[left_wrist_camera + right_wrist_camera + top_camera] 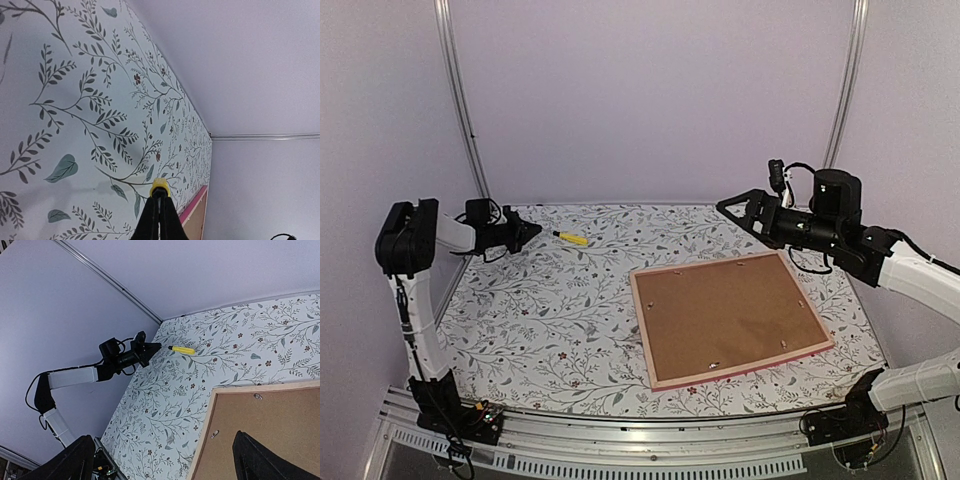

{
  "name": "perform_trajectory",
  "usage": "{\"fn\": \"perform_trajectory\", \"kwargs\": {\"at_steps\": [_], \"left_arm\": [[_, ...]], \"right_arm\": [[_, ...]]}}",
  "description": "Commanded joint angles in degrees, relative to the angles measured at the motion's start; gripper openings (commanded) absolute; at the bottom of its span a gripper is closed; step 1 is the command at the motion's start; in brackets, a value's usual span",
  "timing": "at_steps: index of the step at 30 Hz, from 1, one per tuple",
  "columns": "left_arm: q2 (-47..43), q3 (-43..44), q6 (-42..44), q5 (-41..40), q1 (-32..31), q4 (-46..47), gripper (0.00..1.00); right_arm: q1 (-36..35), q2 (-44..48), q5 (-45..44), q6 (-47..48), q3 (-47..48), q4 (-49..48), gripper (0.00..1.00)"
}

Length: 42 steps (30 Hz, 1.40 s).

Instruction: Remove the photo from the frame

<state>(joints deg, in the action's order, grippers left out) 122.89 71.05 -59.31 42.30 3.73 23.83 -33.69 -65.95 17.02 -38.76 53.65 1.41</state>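
Large thin rectangular frame with pink edge [743, 367] lies flat, face down, right of centre on the leaf-print table [550, 320]. Its plain brown backing board [725, 315] faces up, and its long axis runs left-right, skewed slightly so the left end sits nearer the arm bases. Right gripper [732, 212] hangs above the table just past the frame's far right corner, jaws spread wide, holding nothing. Left gripper [533, 231] is closed at far left, tips at a small yellow stick-like tool [571, 238], hard to tell whether they hold it or there is a small gap between them.
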Motion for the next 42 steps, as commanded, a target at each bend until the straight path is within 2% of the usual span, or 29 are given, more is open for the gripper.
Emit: {"fn": "perform_trajectory", "kwargs": {"at_steps": [1,10,17,28,42], "left_arm": [[3.7,2.7,3.5,3.3,1.5,-7.8,0.00],[5.3,7.4,9.4,1.6,2.0,-19.8,0.01],[5.2,7.4,11.2,-0.2,3.3,-23.2,0.10],[4.9,7.4,13.4,-1.6,4.1,-25.5,0.35],[1.4,5.9,16.2,-5.9,4.5,-27.5,0.49]], "right_arm": [[0.2,1.2,-0.4,0.9,1.5,0.6,0.99],[0.2,1.0,-0.1,0.7,1.6,0.6,0.99],[0.2,0.8,0.3,0.6,1.7,0.6,0.99],[0.3,0.7,0.2,0.2,1.2,0.9,0.99],[0.2,-0.2,-0.8,1.2,1.2,2.0,0.99]]}}
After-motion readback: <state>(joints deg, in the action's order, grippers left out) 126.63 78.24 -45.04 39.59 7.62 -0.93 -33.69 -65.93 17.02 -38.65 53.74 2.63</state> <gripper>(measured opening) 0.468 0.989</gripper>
